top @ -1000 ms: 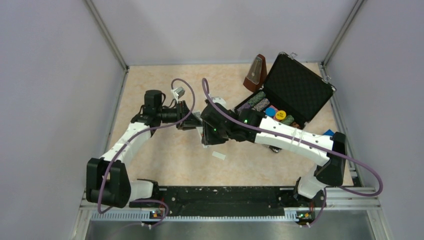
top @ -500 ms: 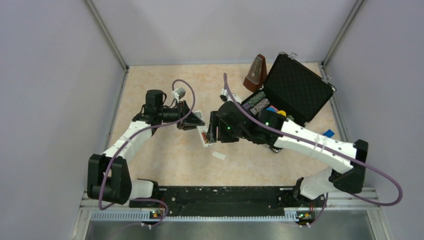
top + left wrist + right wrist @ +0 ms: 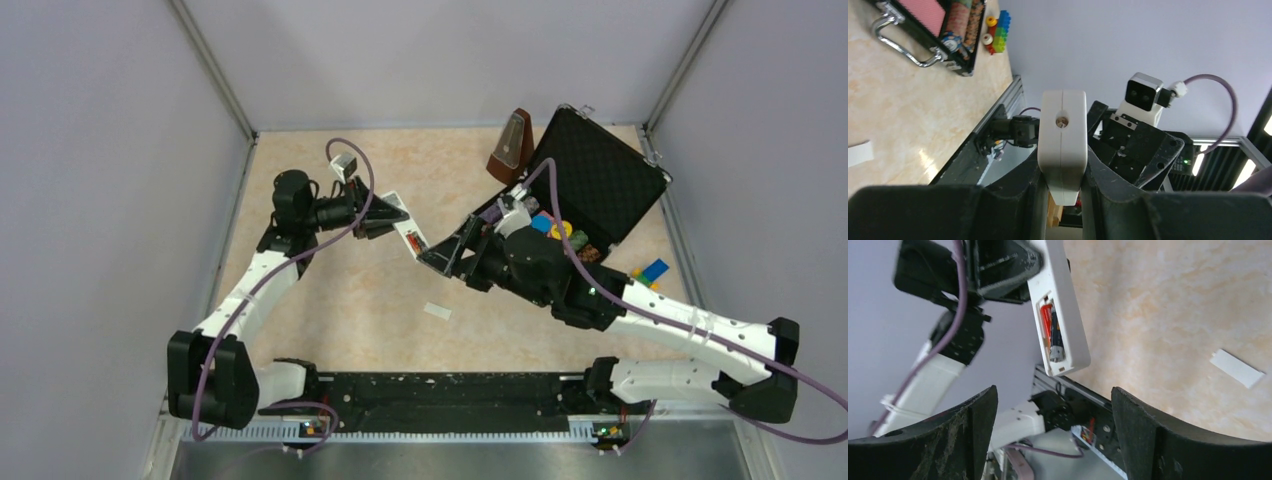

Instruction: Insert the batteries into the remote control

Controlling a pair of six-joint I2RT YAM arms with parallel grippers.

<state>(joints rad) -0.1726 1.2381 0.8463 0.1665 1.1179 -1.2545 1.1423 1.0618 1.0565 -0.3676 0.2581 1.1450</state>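
Note:
My left gripper (image 3: 387,217) is shut on the remote control (image 3: 407,228), a slim white bar held above the table, seen end-on in the left wrist view (image 3: 1063,140) between the dark fingers (image 3: 1013,200). In the right wrist view the remote control (image 3: 1063,300) shows its open back compartment. The red battery (image 3: 1046,322) and the black battery (image 3: 1056,340) lie in it side by side. My right gripper (image 3: 436,260) stands open just right of the remote's lower end, clear of it, with nothing between its fingers (image 3: 973,435).
The small white cover piece (image 3: 437,311) lies flat on the table below the remote (image 3: 1237,368). An open black case (image 3: 600,175) with chips and a brown metronome (image 3: 511,145) stand at the back right. Coloured blocks (image 3: 650,270) lie beside the case.
My right gripper has opened and drawn back to the right, off the remote. My left arm has lifted the remote slightly toward the back.

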